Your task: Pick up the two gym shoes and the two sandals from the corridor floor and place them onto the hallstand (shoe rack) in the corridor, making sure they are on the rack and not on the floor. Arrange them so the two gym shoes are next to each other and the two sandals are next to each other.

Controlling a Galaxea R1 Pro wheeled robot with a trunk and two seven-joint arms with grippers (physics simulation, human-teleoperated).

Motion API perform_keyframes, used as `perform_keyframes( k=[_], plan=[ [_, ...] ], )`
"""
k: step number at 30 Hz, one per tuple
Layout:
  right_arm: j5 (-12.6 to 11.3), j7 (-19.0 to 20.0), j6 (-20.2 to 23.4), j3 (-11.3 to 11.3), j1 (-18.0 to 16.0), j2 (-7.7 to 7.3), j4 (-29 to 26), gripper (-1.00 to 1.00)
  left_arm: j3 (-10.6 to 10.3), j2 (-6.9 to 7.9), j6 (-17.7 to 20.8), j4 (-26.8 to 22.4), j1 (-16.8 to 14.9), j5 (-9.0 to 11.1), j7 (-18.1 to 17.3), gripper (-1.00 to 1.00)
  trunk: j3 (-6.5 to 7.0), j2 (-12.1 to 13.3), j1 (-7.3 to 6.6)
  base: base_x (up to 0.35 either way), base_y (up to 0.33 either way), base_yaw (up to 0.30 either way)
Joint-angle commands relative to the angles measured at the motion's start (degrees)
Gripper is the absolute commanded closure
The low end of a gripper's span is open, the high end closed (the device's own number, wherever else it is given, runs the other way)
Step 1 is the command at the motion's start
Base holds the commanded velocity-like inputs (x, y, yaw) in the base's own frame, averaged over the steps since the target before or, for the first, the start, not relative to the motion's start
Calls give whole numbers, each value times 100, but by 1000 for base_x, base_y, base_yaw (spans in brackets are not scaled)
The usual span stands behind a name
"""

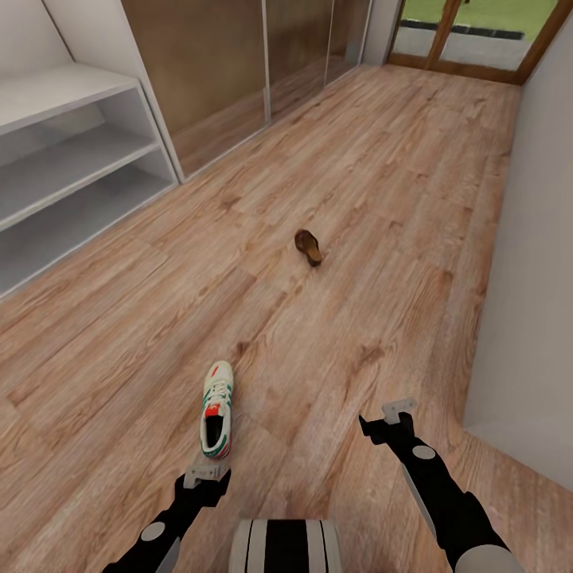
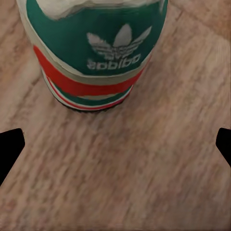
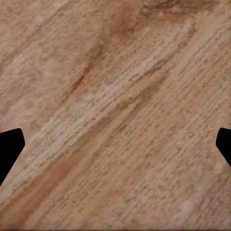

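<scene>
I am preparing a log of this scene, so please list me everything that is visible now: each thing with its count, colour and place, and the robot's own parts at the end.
gym shoe: one, white with green stripes and red patches, on the floor just ahead of the left tool, heel toward it.
sandal: one, dark brown, on the floor farther ahead, near mid-corridor.
hallstand: one, white-grey, at the left wall, its visible shelves bare.
corridor floor: light brown wood planks.
wardrobe doors: brown panels, past the hallstand.
glass door: wood-framed, at the far end.
left tool: one, black and grey, open, low behind the shoe's heel.
right tool: one, black and grey, open, over bare floor.
</scene>
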Motion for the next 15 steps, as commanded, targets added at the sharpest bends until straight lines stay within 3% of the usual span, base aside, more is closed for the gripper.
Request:
perform_keyframes(
  k=[1, 15],
  plan=[
    [60, 31, 31, -8, -1, 2, -11, -100, 48, -5, -14, 3, -2, -24, -44, -100, -26, -3, 1, 0, 0, 0],
    [60, 31, 31, -6, 0, 5, -7, -100, 48, -2, -20, -7, 1, -12, -44, -100, -26, -3, 1, 15, 0, 0]
  ],
)
